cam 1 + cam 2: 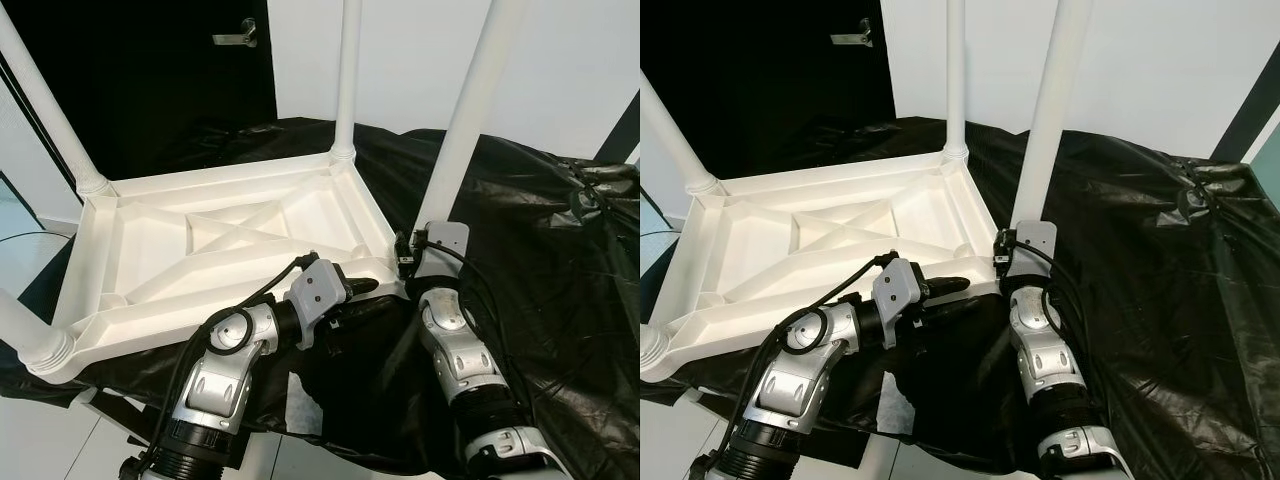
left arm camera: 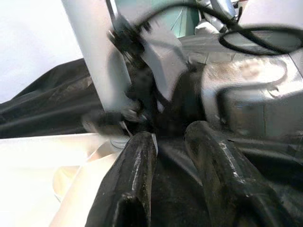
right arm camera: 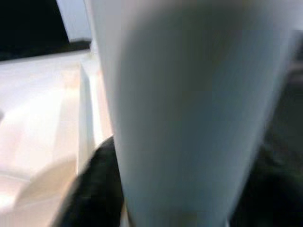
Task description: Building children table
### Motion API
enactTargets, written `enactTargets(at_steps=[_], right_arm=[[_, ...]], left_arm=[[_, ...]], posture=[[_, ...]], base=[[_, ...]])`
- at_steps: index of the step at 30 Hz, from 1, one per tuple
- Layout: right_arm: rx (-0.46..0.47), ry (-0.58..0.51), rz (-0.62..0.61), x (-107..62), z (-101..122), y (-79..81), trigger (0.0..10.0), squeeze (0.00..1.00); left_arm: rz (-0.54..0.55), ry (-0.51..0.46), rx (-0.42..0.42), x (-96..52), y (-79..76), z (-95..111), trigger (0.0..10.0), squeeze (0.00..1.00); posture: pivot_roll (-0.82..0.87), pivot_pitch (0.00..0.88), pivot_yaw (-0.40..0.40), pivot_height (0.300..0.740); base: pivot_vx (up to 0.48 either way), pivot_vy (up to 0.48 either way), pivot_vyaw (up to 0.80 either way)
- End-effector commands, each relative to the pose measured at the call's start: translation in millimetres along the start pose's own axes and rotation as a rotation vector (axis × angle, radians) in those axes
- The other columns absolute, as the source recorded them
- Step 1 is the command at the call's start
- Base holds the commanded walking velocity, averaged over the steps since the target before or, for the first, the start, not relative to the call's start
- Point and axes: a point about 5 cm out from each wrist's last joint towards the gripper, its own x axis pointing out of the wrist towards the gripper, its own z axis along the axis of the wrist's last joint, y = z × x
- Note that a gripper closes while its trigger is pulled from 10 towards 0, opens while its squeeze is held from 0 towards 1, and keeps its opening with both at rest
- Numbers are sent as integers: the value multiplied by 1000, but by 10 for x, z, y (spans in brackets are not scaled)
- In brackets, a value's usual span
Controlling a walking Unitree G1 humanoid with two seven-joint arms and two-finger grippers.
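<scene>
Although turned upside down on the black sheet [image 1: 540, 250], already fitted with 4 upright white legs: so stands the children's table [image 1: 150, 300], ribbed underside facing up. Far left leg [image 1: 50, 120] and far right leg [image 1: 347, 80] seated in their corner sockets, near left leg [image 1: 25, 335] likewise at the corner closest to the left arm. Step in hand, judging from this: seating or tightening the last one, the near right leg [image 1: 470, 110]. Right gripper [image 1: 405, 262] pressed up against the base of that leg, right at its socket; blurred white leg surface very close before the right wrist camera, so cannot tell whether clamped on the leg or loose around it. Left gripper [image 1: 355, 290] lying low at the near rim of the children's table, just beside the same corner, its 2 fingers [image 2: 137, 179] apart and holding nothing, pointed toward the right wrist. Next move, probably: pressing or twisting the near right leg fully home while bracing the rim against sliding on the slick sheet, then checking that all 4 stand straight before turning the whole thing over onto its feet. Calls for a firm hold low on the leg and steady counter-pressure at the corner.
</scene>
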Motion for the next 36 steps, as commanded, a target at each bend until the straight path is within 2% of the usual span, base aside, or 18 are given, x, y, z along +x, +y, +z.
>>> enactTargets(at_steps=[1, 5, 7, 8, 9, 12, 14, 17, 26, 27, 29, 30, 36], right_arm=[[1, 5, 21, -20, -16, 1, 10000, 1000], [-6, -17, 45, -45, 5, -28, 10000, 1000], [0, -55, 119, -82, 33, -162, 10000, 1000], [0, -55, 119, -82, 33, -162, 10000, 1000], [-7, -64, 178, -106, 24, -240, 10000, 0], [-29, -68, 341, -139, -7, -396, 10000, 0], [-34, -67, 373, -135, -11, -416, 10000, 0], [-56, -49, 507, -42, 15, -470, 10000, 0], [-152, -17, 666, 176, 87, -432, 10000, 0], [-169, -8, 709, 200, 90, -399, 6824, 0], [-169, -8, 709, 200, 90, -399, 6824, 0], [-171, -4, 730, 205, 92, -389, 0, 0], [-174, 33, 786, 162, 4, -456, 0, 0]], left_arm=[[106, -7, 12, 3, 34, 29, 10000, 0], [103, -9, 12, 4, 18, 28, 10000, 0], [94, -5, 10, -6, -10, 15, 10000, 0], [94, -5, 10, -6, -10, 15, 10000, 0], [97, 10, 15, -17, -13, -8, 10000, 0], [118, 19, 13, -38, 13, -32, 10000, 0], [120, 19, 16, -39, 21, -30, 10000, 0], [124, 20, 18, -42, 48, -31, 10000, 0], [140, 19, 27, -59, 75, -16, 10000, 0], [144, 19, 27, -65, 71, -14, 10000, 0], [144, 19, 27, -65, 71, -14, 10000, 0], [145, 19, 28, -68, 68, -12, 10000, 0], [165, 21, 28, -91, 73, -10, 10000, 0]], posture=[[7, 0, -34, 740], [6, 0, -33, 740], [0, 0, -23, 740], [0, 0, -23, 740], [-1, 0, -22, 740], [-7, 0, -12, 740], [-7, 0, -12, 740], [-3, 0, -9, 740], [14, 0, -21, 740], [20, 0, -26, 740], [20, 0, -26, 740], [26, 0, -30, 740], [31, 0, -39, 740]], base=[[0, 0, 0], [0, 0, 0], [0, 0, 0], [0, 0, 0], [0, 0, 0], [0, 0, 0], [0, 0, 0], [0, 0, 0], [0, 0, 0], [0, 0, 0], [0, 0, 0], [0, 0, 0], [0, 0, 0]])
